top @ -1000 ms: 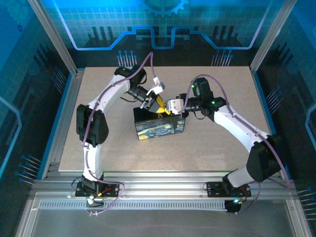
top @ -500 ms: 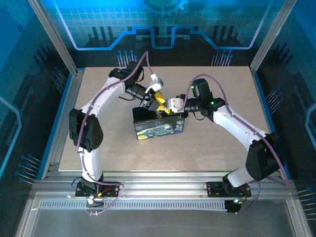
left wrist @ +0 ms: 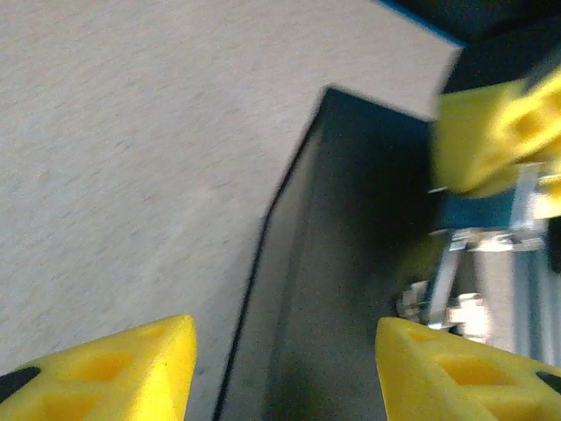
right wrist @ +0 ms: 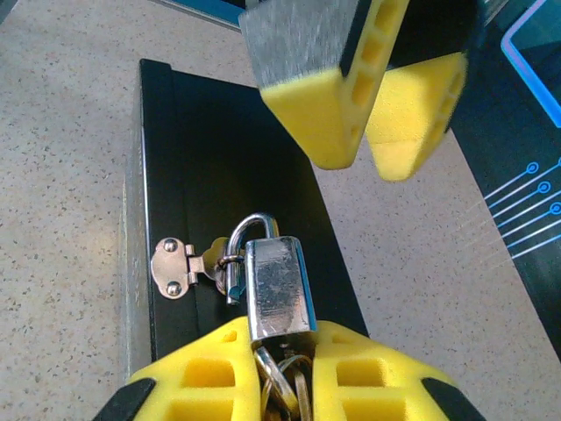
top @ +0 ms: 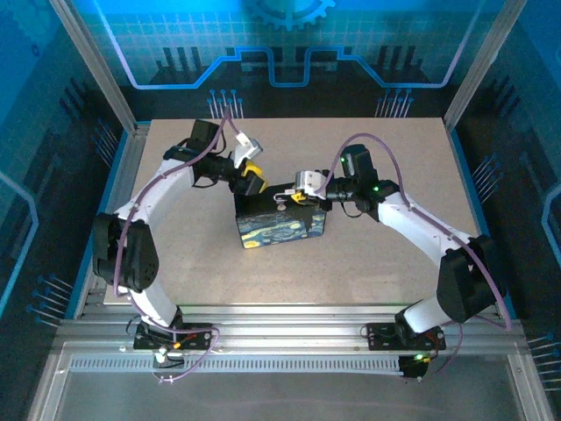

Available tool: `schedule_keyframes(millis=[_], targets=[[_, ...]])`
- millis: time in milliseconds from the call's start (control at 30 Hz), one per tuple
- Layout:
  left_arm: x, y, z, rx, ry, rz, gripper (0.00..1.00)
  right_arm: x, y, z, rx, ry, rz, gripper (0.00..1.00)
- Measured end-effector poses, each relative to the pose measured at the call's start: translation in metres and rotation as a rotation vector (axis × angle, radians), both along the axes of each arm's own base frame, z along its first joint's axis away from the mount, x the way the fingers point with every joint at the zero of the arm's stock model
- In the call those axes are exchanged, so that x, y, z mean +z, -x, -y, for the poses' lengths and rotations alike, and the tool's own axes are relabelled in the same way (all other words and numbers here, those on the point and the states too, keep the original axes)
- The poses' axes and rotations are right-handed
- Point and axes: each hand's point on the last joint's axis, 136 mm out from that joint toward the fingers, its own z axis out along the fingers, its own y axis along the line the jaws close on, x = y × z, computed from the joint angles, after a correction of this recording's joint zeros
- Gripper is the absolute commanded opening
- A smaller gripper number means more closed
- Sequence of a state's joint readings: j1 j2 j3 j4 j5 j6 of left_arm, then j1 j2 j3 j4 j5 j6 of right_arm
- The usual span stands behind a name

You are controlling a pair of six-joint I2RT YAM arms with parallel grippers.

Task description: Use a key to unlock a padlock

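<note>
The small silvery padlock [right wrist: 279,285] hangs at the hasp [right wrist: 175,267] of the dark starry-print box [top: 280,226]. Its shackle [right wrist: 250,230] passes through the hasp's loop, and the shackle's left leg stands free beside the body. My right gripper [right wrist: 280,340] is shut on the key under the padlock's base, with key rings [right wrist: 285,390] showing between the yellow fingers. The key's blade is hidden. My left gripper [top: 252,178] hovers left of the box's back corner. It is open, and nothing sits between its fingers [left wrist: 114,368].
The box lies mid-table on the speckled tabletop [top: 368,254], its dark top facing the left wrist camera. The left gripper's yellow fingers [right wrist: 333,96] hang just beyond the padlock in the right wrist view. Metal rails [top: 280,320] run along the table's near edge.
The left gripper has opened and drawn back leftward, away from the padlock. The right gripper stays shut at the padlock's base.
</note>
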State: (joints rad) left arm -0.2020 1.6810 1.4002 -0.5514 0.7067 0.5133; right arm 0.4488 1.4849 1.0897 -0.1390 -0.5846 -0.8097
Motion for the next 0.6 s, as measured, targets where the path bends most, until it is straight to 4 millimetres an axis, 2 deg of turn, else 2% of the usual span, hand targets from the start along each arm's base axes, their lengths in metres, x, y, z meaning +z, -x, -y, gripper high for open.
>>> schedule_keyframes(millis=[133,367,600], targets=[[-0.001,-0.007,-0.018,0.171,-0.048,0.009,0.57,-0.002,0.001,-0.001,-0.034,-0.032,-0.053,0.02],[0.016,0.016,-0.029,0.248,-0.033,0.035,0.57,-0.007,0.01,-0.014,-0.072,-0.068,-0.116,0.02],[0.0,0.027,-0.031,0.251,-0.066,-0.023,0.55,-0.007,0.013,-0.029,-0.117,-0.107,-0.145,0.0]])
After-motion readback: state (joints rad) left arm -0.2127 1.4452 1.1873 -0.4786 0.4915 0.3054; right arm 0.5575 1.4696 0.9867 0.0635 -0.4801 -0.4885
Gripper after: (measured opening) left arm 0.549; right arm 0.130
